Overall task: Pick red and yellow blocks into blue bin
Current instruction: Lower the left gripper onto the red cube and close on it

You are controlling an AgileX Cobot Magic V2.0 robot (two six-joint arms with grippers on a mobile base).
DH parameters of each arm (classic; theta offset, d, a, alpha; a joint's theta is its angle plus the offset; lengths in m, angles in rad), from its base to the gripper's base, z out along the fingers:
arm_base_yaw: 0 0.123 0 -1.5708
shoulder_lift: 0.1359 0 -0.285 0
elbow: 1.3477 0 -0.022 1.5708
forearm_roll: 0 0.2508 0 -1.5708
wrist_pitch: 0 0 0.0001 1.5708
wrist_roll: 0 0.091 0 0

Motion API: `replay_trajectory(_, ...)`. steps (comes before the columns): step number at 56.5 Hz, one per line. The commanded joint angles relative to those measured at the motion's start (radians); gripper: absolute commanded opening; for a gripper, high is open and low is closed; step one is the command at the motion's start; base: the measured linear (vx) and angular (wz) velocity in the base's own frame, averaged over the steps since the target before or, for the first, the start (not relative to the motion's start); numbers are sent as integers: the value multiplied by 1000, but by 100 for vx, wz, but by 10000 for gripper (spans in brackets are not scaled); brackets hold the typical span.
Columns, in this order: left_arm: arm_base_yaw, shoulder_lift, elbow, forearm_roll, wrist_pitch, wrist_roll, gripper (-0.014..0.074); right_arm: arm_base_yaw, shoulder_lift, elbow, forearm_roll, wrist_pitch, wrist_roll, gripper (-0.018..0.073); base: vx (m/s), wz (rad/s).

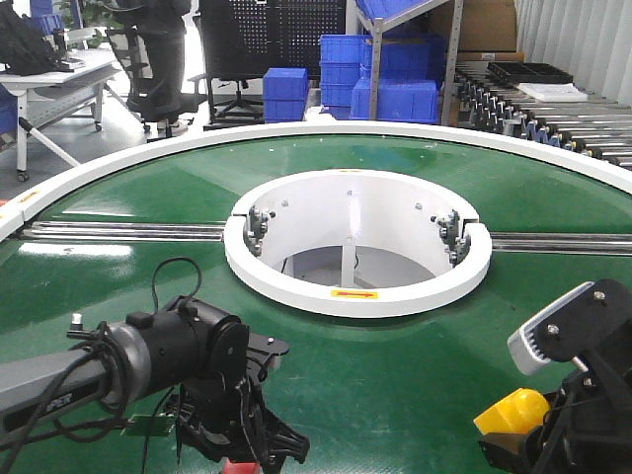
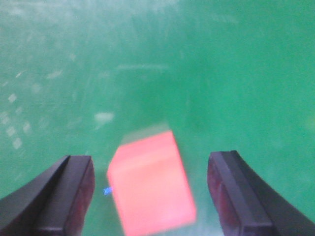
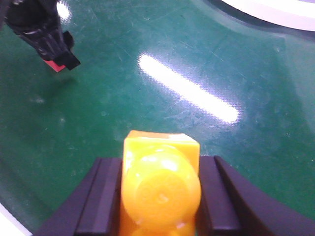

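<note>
Left jaws released, straddling red block (image 2: 151, 191), which sits skewed: square up, lower, then close. Right jaws clamp yellow brick (image 3: 161, 184).

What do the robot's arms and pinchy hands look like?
The left arm is a dark grey tube with tiny white lettering and a chunky black wrist; thin black cables loop over it. The left gripper has two black, wedge-shaped fingers. The right gripper is black too, with a ribbed pale grey pad.
</note>
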Motion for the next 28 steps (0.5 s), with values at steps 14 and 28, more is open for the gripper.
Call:
replay_trajectory(14, -5, -38, -33, -2, -15, -18, 547, 2, -19, -28, -3, -70, -9, 298, 0, 0)
replay_trajectory(28, -5, -39, -33, -2, -23, -18, 392, 2, -19, -28, -3, -85, -9, 297, 0, 0)
